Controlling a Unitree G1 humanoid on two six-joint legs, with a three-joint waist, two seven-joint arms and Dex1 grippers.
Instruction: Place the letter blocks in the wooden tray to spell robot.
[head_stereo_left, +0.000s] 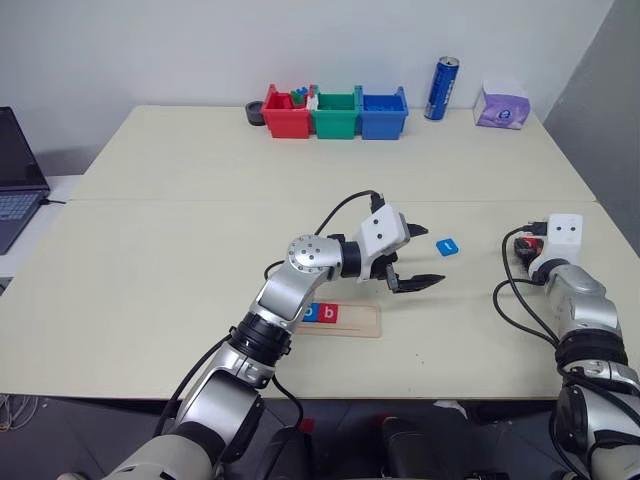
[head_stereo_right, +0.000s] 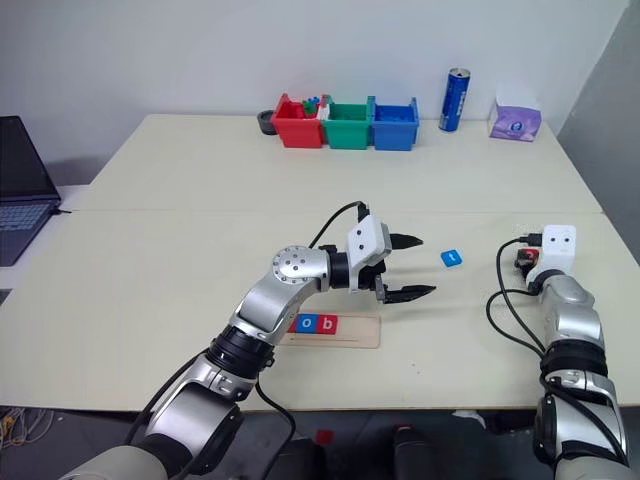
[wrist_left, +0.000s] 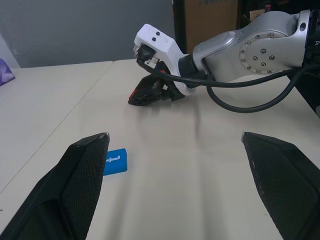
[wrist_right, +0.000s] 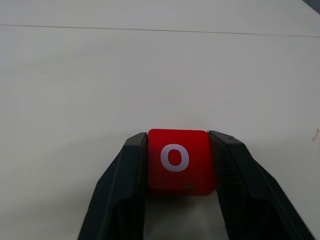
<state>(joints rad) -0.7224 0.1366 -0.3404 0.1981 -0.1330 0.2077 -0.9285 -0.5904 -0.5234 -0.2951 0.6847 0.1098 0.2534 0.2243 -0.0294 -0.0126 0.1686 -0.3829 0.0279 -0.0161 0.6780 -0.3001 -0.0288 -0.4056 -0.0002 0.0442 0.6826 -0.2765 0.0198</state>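
Pinching a red o block (wrist_right: 177, 161) between its fingers, the right hand (wrist_right: 176, 165) rests low on the surface (head_stereo_left: 200, 250). Left hand (head_stereo_left: 412, 256) hangs spread beside the blue t block (head_stereo_left: 447, 245), above the bare table.

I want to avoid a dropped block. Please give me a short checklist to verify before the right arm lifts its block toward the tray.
1. Right gripper fingers against both sides of the red o block: ok.
2. Block firmly held, not slipping: cannot tell.
3. Free space in the wooden tray beside the blue o block and red b block: ok.
4. Left gripper, open, hanging close to the tray's free end: not ok.
5. Blue t block lying apart from both grippers: ok.
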